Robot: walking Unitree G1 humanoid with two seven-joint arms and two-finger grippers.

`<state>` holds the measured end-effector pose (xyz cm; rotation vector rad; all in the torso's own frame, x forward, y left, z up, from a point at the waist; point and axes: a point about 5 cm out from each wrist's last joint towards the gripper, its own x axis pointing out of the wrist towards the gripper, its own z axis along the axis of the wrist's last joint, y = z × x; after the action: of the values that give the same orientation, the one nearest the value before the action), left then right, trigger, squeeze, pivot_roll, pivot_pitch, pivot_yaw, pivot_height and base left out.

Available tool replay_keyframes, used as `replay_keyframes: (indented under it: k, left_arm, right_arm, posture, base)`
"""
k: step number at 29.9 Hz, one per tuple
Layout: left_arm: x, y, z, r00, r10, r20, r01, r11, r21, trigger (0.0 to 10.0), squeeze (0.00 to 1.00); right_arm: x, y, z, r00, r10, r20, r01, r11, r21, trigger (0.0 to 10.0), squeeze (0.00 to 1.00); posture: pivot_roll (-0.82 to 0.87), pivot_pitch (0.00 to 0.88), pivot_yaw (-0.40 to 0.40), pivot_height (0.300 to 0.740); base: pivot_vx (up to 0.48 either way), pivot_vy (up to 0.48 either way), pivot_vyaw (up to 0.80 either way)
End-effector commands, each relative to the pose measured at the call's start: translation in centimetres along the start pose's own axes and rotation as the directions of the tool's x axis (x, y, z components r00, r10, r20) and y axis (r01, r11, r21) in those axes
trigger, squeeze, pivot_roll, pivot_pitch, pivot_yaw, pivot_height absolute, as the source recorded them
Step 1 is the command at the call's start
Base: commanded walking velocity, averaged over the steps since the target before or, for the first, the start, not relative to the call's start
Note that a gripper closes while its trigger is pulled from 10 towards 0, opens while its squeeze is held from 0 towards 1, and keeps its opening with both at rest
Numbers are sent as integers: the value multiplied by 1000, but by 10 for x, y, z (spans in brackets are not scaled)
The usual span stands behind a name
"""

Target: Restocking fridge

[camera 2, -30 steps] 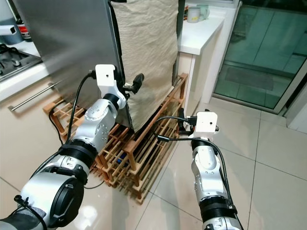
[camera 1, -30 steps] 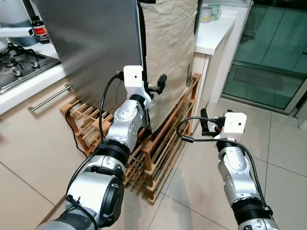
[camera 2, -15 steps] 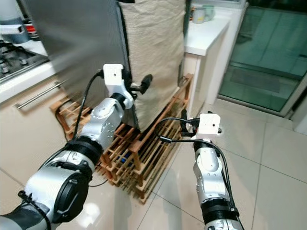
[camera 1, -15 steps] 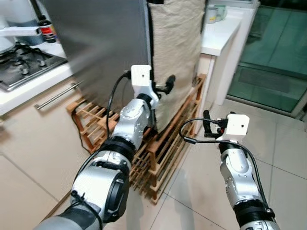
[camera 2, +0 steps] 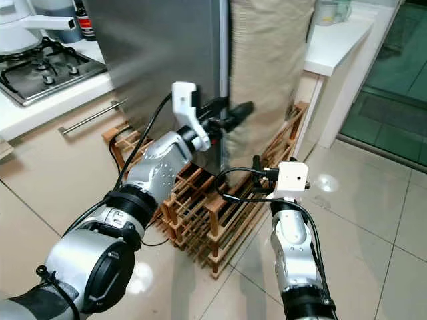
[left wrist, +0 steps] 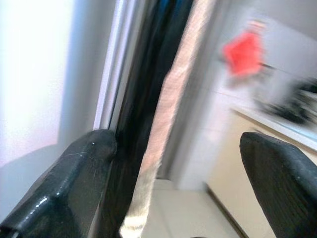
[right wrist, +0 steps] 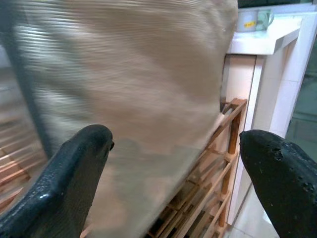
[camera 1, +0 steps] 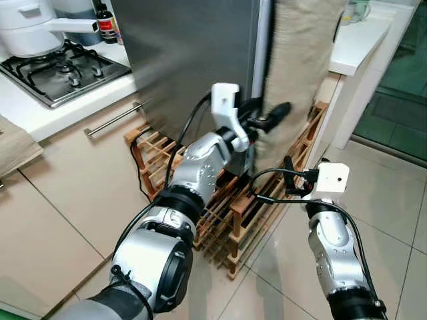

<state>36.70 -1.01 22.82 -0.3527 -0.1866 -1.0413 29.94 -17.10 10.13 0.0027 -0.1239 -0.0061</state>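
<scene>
While the left arm reaches forward and up from the shoulder, nearly straight at the elbow, the left gripper (camera 1: 267, 121) sits at the front edge of the fridge (camera 1: 193, 60), its black fingers spread apart. From the left wrist camera, one finger (left wrist: 74, 183) lies against the pale door edge beside the dark vertical seam (left wrist: 148, 99), the other finger (left wrist: 282, 183) hangs well clear on the far side; nothing is held between them. Fridge: tall grey steel body, long axis upright, door face turned toward the robot's right, standing on a wooden slatted rack (camera 1: 247, 207). A beige cloth (camera 1: 293, 67) hangs down the front, just right of the seam, and drapes to the rack; it is blurred. So the seam and the cloth edge lie between the left fingers, the steel side panel to the left of them. The right arm is bent, forearm raised, right gripper (camera 1: 288, 175) lower and nearer the robot, pointed at the lower cloth and rack; the right wrist camera shows its two fingers (right wrist: 69, 183) wide apart with cloth and rack beyond, touching neither. Left of the fridge: white counter with a gas hob (camera 1: 63, 70), a white pot (camera 1: 33, 27), a dark bottle (camera 1: 107, 27). Right of it: white counter end bearing mugs (camera 2: 330, 10). Floor is pale tile (camera 1: 393, 193).
</scene>
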Motion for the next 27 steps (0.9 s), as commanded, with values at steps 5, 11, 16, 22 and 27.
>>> replay_keyframes:
  k: [5,11,16,22,27]
  left_arm:
    - [53,-94,-12,953,-285,107,301,936,-182,10000,0]
    - [29,-62,-18,978,-204,49,209,971,-121,10000,0]
    - [-43,10,-18,996,83,-9,-83,997,-1,10000,0]
    - [-114,51,-5,948,318,18,-319,944,84,10000,0]
    - [-172,69,8,859,507,70,-511,845,159,10000,0]
  right_arm:
    - [-13,-11,-5,999,-7,-41,7,1000,-14,10000,0]
    - [-11,-5,1,999,24,-33,-24,1000,-8,10000,0]
    - [-7,2,8,998,53,-21,-53,999,6,10000,0]
    - [2,3,10,998,58,-25,-58,998,16,10000,0]
    - [16,7,13,997,64,-33,-63,997,36,10000,0]
  posture:
    - [-231,0,135,740]
    - [-231,0,144,740]
    - [-199,0,134,740]
    - [-152,0,107,740]
    - [-110,0,78,740]
  base:
    - [0,0,0]
    - [0,0,0]
    - [0,0,0]
    - [0,0,0]
    - [0,0,0]
